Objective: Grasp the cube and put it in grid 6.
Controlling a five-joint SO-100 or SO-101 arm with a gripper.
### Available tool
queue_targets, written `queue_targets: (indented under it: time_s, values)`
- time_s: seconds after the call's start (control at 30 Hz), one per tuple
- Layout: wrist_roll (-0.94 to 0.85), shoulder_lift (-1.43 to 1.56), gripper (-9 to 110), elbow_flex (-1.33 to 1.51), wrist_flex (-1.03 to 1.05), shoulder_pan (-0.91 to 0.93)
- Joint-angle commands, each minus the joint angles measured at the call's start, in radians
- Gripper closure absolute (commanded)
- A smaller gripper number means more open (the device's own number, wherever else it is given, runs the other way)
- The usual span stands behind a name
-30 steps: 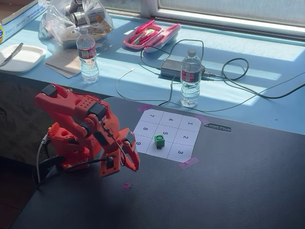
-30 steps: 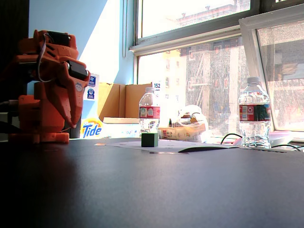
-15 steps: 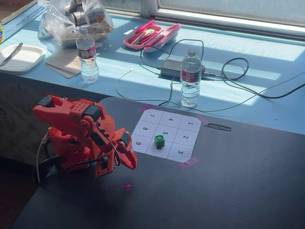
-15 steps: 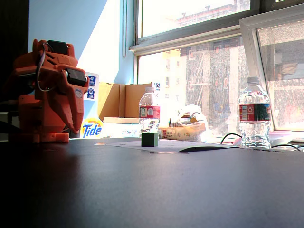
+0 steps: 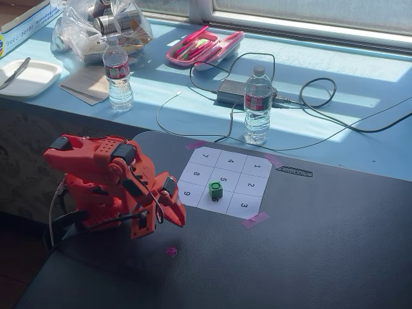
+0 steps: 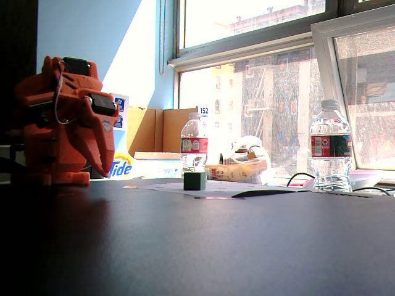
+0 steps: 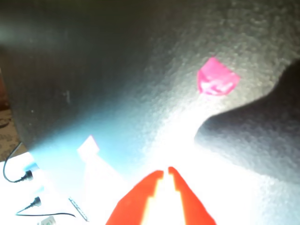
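The small green cube (image 5: pixel 215 189) stands on the white paper grid, at the far part of grid 6 (image 5: pixel 212 203), close to the line with cell 5. In a low fixed view the cube (image 6: pixel 194 180) looks dark green against the window light. My red gripper (image 5: pixel 178 217) hangs left of the grid beside cell 9, well apart from the cube, pointing down at the black table. Its tips nearly touch, with nothing between them, in the wrist view (image 7: pixel 165 171). In the low fixed view the gripper (image 6: pixel 100 169) sits folded close to the arm's base.
A water bottle (image 5: pixel 257 106) and a power adapter (image 5: pixel 235 92) with cables lie behind the grid. Another bottle (image 5: pixel 118 74) stands at the back left. A pink tape scrap (image 5: pixel 171 251) lies on the table below the gripper, also in the wrist view (image 7: pixel 216 77).
The arm has folded down and back toward its base over the last second. The gripper stayed shut and the cube has not moved.
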Motion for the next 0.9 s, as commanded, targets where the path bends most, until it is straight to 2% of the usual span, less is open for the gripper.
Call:
queue_targets:
  time_s: [0.0, 0.87]
  values:
    - [0.003, 0.009, 101, 0.026, -0.012, -0.008]
    - [-0.014, 0.009, 101, 0.063, -0.048, -0.049]
